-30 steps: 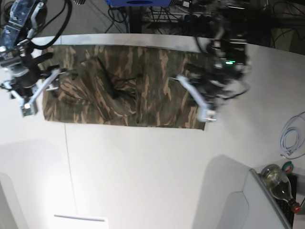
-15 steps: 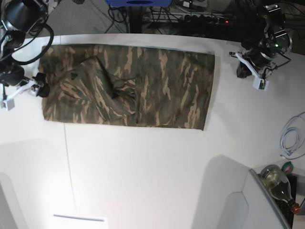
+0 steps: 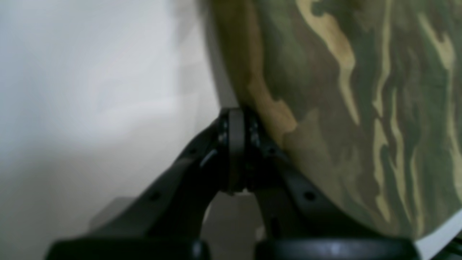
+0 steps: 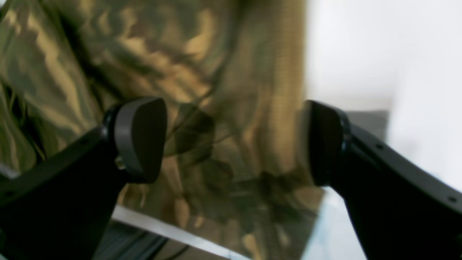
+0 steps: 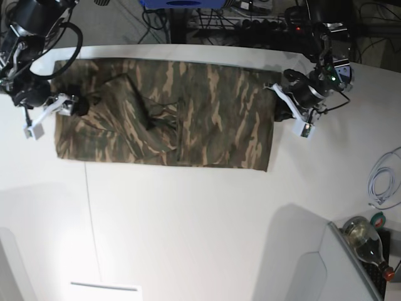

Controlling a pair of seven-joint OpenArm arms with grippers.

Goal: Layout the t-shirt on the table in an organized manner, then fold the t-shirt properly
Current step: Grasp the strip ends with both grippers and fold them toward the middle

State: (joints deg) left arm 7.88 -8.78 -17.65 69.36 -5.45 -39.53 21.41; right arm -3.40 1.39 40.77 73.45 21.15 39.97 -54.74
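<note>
Left gripper: jaws pressed together at the shirt's edge; whether cloth is pinched between them cannot be told.
Right gripper: jaws spread wide over the cloth, holding nothing.
T-shirt: lying as a long band on the table, creased near the middle, far edge close to the table's rim.
Risk, left side: if the jaws missed the hem, a lift would leave that end behind.
Risk, right side: closing on several layers could bunch the band and skew the fold.
</note>
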